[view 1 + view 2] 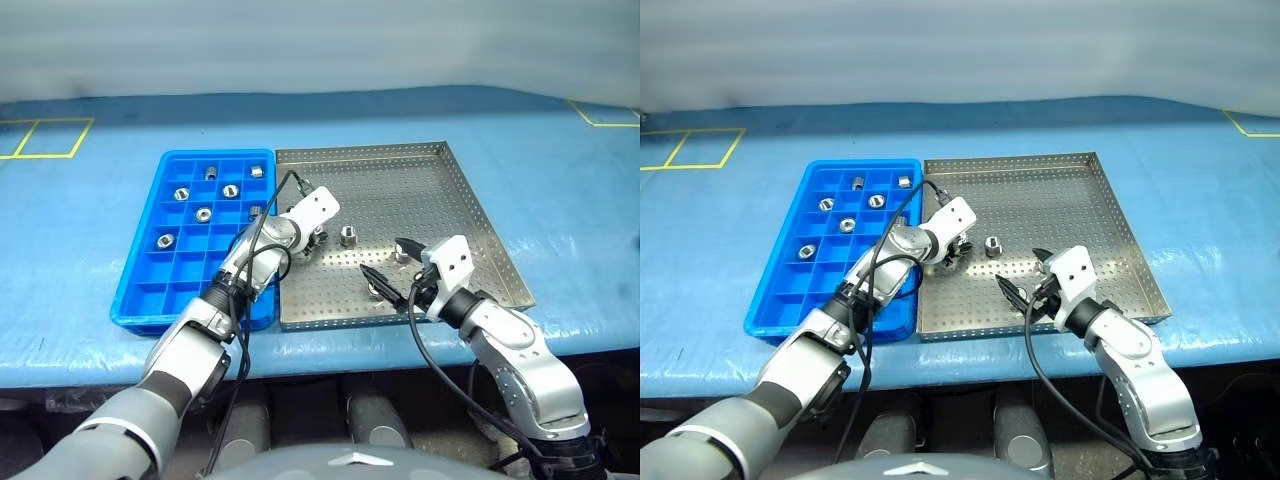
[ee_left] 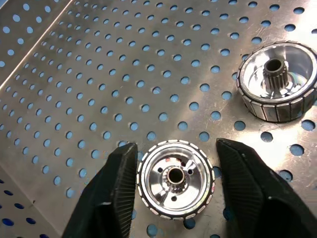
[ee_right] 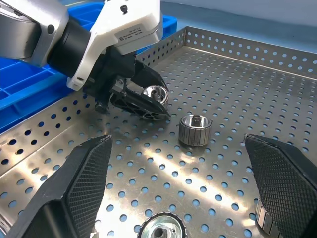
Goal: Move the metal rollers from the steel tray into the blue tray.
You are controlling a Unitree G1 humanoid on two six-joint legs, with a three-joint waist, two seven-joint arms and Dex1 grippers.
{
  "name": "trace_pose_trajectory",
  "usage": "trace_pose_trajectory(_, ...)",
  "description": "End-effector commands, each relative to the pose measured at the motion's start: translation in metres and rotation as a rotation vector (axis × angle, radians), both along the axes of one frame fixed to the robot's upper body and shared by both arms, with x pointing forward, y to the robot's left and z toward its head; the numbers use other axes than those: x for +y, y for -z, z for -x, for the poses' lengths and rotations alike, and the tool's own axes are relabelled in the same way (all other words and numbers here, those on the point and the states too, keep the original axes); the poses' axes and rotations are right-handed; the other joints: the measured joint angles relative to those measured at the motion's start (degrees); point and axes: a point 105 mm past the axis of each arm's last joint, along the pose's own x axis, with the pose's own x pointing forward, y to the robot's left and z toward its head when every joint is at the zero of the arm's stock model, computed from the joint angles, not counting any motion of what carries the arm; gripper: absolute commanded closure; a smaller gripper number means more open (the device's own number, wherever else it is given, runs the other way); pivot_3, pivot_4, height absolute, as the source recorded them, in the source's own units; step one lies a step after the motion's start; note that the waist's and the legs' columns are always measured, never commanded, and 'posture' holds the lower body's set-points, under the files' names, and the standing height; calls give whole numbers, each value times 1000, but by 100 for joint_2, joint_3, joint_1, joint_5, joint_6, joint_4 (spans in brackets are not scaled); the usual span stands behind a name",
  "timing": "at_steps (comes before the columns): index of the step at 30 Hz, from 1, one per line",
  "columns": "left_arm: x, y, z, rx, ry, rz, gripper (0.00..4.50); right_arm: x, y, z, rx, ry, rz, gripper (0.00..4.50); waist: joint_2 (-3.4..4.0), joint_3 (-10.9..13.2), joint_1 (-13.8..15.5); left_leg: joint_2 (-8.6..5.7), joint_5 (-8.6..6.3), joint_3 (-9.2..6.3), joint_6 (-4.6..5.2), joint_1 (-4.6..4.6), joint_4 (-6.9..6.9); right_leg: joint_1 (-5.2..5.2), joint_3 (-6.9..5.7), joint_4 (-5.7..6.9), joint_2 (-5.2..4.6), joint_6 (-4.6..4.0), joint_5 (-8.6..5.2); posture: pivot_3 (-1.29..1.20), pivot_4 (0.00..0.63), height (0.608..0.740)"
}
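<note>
The steel tray (image 1: 440,185) lies right of the blue tray (image 1: 150,285), which has several metal rollers (image 1: 203,214) in its compartments. My left gripper (image 2: 176,163) is down at the steel tray's left side. Its fingers (image 2: 116,193) sit against both sides of a roller (image 2: 176,186) that rests on the perforated base. A second roller (image 2: 277,87) stands just beyond it, also seen as the loose roller (image 1: 348,236). My right gripper (image 1: 385,262) hovers open over the tray's front. More rollers (image 3: 159,229) lie below it. My left gripper (image 3: 153,99) stands ahead of it.
Both trays sit on a blue table cover (image 1: 560,200) with yellow tape marks (image 1: 45,140) at the far left and far right. The steel tray's raised rim (image 1: 500,250) runs along its right side. Black cables (image 1: 255,240) trail along my left arm.
</note>
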Motion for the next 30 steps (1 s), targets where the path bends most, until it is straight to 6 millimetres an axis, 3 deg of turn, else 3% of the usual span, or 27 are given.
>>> trace_pose_trajectory(1,-3,-5,2,-5,7,23,1928,1,-9,-2,-49,-3,-4,0,0,0,20,0,0,0,0,-1,-2,0,0,-2,0,0,0,-60,150,740)
trace_pose_trajectory(11,-4,-25,7,-20,12,144,1928,3,-7,-2,-43,-14,-4,0,0,0,26,0,0,-1,0,-3,-12,-6,0,-3,1,-1,-1,-61,150,740)
trace_pose_trajectory(21,17,-64,25,-100,5,251,1928,11,-3,-1,-18,-72,-7,0,1,0,18,1,0,-1,0,-2,-13,-6,1,-2,1,-2,-1,-28,150,740)
trace_pose_trajectory(25,30,-60,32,-105,-6,216,1928,13,-3,-4,-20,-88,-5,0,1,0,68,3,0,-1,0,3,-13,-3,1,0,2,-3,-1,12,150,740)
trace_pose_trajectory(28,24,-52,31,-110,26,178,1928,16,-4,-9,-26,-102,3,0,0,0,134,2,1,-2,0,1,-2,0,0,1,2,-2,-1,25,150,740)
trace_pose_trajectory(30,15,-49,30,-110,56,166,1564,20,-5,-10,-28,-117,6,0,0,0,181,0,1,-3,0,1,3,4,0,-1,1,-2,0,25,150,740)
